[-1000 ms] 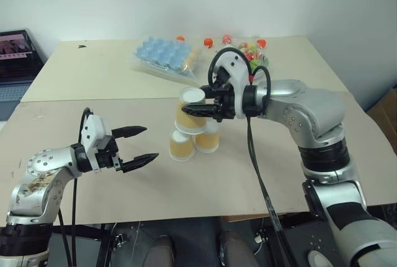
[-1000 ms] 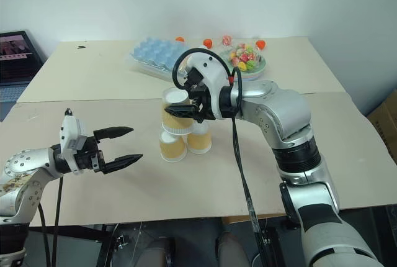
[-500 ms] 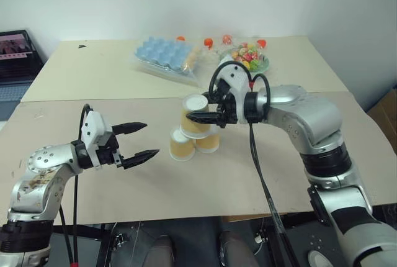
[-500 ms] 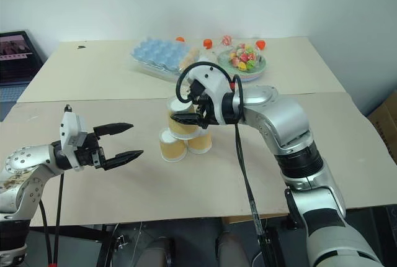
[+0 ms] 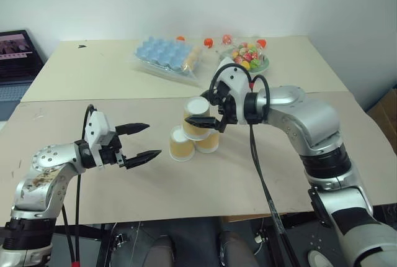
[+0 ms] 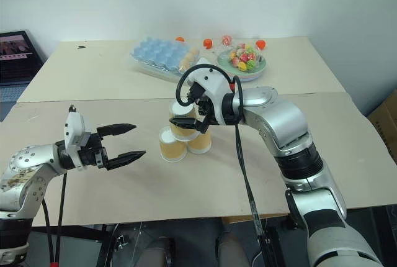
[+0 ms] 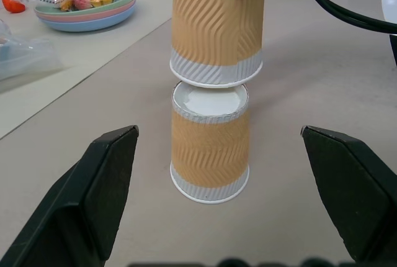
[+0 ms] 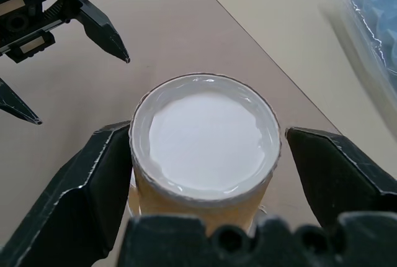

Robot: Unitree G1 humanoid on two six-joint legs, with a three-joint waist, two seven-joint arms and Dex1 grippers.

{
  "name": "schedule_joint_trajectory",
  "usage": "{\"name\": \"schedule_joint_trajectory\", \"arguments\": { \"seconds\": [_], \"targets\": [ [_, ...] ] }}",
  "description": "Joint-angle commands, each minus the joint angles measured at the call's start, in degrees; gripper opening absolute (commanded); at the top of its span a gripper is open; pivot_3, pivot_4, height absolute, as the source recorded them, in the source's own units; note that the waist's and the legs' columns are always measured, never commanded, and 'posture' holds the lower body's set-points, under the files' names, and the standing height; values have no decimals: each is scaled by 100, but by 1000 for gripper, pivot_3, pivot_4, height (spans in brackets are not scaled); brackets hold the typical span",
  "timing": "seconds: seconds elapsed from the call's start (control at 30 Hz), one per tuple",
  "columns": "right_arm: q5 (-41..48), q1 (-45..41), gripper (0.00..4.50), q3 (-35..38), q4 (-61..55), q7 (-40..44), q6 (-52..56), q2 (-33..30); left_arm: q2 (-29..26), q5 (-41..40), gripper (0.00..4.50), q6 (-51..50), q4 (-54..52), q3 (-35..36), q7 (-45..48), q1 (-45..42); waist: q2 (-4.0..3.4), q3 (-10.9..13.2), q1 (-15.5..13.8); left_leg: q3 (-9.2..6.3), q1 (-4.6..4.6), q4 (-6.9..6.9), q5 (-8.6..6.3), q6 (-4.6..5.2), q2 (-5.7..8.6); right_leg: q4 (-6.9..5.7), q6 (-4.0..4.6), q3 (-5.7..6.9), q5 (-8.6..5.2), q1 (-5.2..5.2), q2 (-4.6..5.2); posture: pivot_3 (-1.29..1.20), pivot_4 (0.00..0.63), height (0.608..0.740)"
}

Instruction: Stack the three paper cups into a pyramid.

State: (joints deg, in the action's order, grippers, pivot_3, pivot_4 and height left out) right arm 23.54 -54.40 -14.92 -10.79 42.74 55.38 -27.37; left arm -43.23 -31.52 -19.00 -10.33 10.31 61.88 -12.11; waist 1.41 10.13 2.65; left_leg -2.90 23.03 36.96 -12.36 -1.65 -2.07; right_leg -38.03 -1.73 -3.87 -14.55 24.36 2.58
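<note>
Held upside down, the top cup (image 5: 197,118) hangs just above the two bottom cups, the left bottom cup (image 5: 181,144) and the right bottom cup (image 5: 208,141), which stand upside down side by side on the brown table (image 5: 205,186), so the three paper cups nearly form a pyramid. Right gripper (image 5: 207,111) holds the top cup between its black fingers; in the right wrist view one finger (image 8: 93,180) sits right against the cup's side and the other shows close to its other side. Left gripper (image 5: 144,141) hovers over the table to the left of the pyramid, well apart from it, jaws wide and empty, pointing at the cups. Behind the pyramid, on the paler table half, lie a blue egg tray (image 5: 162,54) in clear plastic and, to its right, a bowl of coloured candies (image 5: 248,56). A few orange-red balls (image 5: 208,42) lie just beyond the tray and bowl.
</note>
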Motion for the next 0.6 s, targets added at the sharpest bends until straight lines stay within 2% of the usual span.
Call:
{"name": "schedule_joint_trajectory", "arguments": {
  "seconds": [0.03, 0.6],
  "targets": [
    [38, -148, 4466, 233, -257, 9, -60, -37, 10, 36, 4500, 101, 20, 33, -23, -107, 0, 0, -1, 0, 0, 0, 0, 0, 0, 0, 0, 0, 0, 0, 0, 0, 150, 740],
    [416, -726, 4466, 928, -153, -109, 580, -120, 124, 161, 4500, 177, 226, -93, 60, -226, 0, 0, 1, 0, 1, 0, 0, 0, 0, 0, 0, 0, 0, 1, 0, 0, 150, 740]
  ]
}}
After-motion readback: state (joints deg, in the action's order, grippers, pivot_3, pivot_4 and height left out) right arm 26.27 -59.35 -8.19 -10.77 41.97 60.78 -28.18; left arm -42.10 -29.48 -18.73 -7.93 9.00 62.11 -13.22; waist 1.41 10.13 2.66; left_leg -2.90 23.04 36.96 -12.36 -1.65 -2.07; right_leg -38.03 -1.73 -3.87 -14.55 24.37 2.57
